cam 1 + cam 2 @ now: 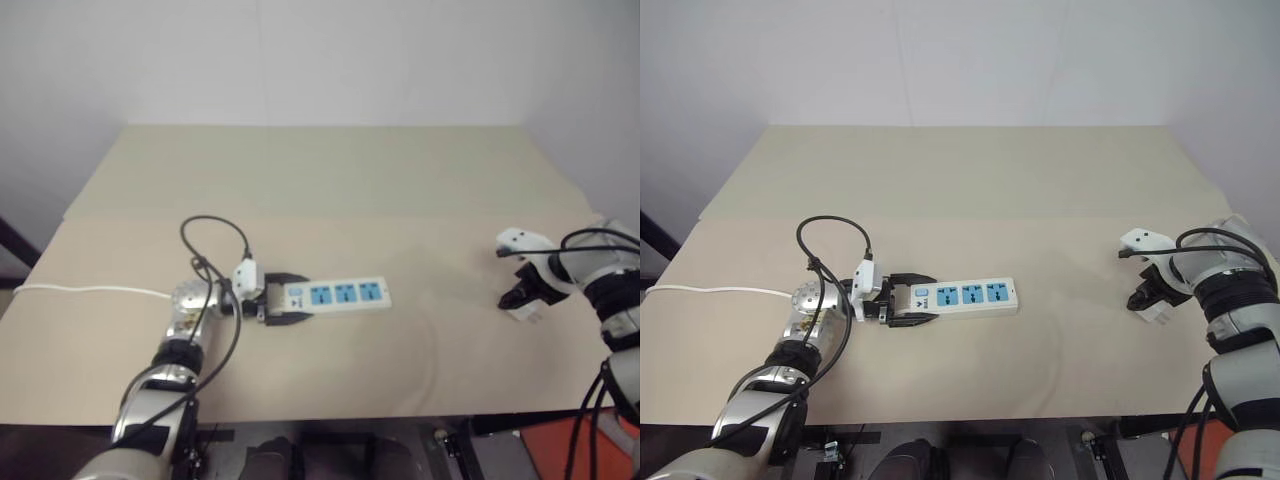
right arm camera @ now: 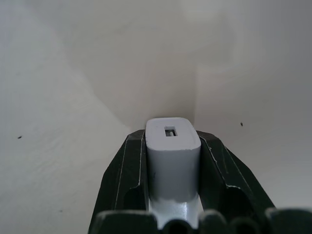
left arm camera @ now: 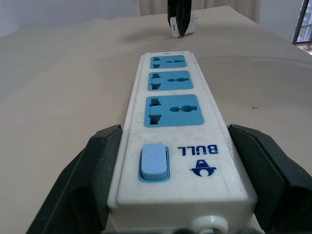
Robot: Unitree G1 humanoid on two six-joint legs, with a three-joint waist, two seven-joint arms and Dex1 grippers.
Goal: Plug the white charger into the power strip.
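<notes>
Now left gripper (image 3: 173, 195) clamps power strip (image 1: 335, 295) switch end; right gripper (image 2: 173, 161) pinches white charger (image 2: 172, 161) on table (image 1: 330, 180).

A beige table (image 1: 330, 170) with a faint seam running across its width carries everything. The power strip (image 1: 335, 295) lies flat near the middle, its three blue sockets facing up, and its white cord (image 1: 90, 291) is laid toward the left edge. The white charger (image 1: 1156, 310) sits well apart at the right edge.
</notes>
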